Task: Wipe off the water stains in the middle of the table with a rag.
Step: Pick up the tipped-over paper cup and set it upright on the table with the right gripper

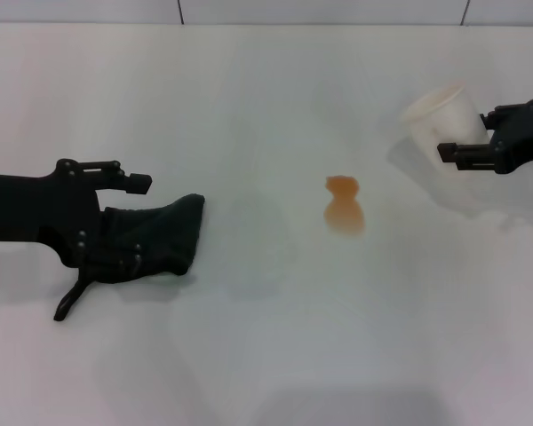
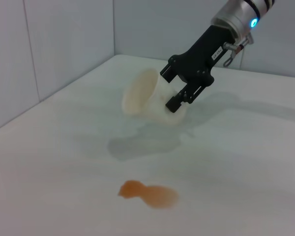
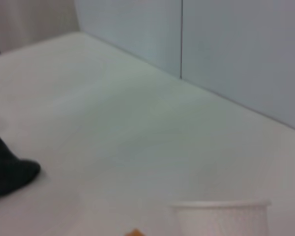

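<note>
**Dark rag lying at the left, stain unwiped at centre**

Head view: the left gripper at 9 o'clock is open above the rag, seemingly ready to grip it; the orange stain lies well apart at the centre.

Left wrist view: the right gripper pinches the tilted paper cup, probably keeping it clear.

Right wrist view: cup rim near, rag far off.

Head overhead; wrists low; all share stain.
</note>
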Motion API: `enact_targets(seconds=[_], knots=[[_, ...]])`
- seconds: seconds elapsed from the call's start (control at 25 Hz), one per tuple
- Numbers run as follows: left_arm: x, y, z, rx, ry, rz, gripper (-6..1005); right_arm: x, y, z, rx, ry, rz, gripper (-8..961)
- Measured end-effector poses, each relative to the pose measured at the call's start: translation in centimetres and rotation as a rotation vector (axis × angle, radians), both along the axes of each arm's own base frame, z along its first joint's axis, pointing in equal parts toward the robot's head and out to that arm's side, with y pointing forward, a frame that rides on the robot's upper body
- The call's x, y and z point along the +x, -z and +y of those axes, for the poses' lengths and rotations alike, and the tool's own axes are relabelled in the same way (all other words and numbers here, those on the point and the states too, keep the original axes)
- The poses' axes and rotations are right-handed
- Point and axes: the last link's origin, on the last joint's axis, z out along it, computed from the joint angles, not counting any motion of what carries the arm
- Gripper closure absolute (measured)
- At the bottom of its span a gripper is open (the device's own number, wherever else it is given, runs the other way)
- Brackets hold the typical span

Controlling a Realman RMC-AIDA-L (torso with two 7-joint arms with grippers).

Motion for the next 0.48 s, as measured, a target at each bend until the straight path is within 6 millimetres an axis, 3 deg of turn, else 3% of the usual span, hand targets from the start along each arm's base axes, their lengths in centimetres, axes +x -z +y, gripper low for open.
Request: enact_targets(seconds=[0.48], knots=[[-0.2, 0.3, -0.2, -0.003, -0.001, -0.007, 121, 4.3, 1.5, -2.1, 0.060, -0.081, 0.204, 357]])
